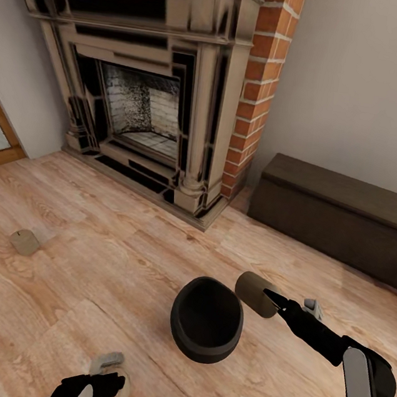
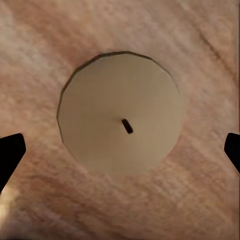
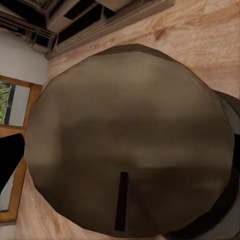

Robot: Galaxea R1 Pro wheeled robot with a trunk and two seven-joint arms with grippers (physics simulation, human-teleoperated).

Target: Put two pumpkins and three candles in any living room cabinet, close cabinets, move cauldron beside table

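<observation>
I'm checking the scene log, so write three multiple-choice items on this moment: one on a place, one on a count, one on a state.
1. Where is the cauldron?
A. on the cabinet
B. on the wooden floor
C. inside the fireplace

2. How many candles show in the head view?
A. one
B. three
C. five

3. What is the right claw doing?
A. holding a candle
B. hanging empty
C. gripping the cauldron

Answers:
1 B: it sits on the floor planks, apart from the cabinet.
2 B: the far candle, the near candle under the left claw, the held candle.
3 A: the candle sits at its fingertips.
</observation>
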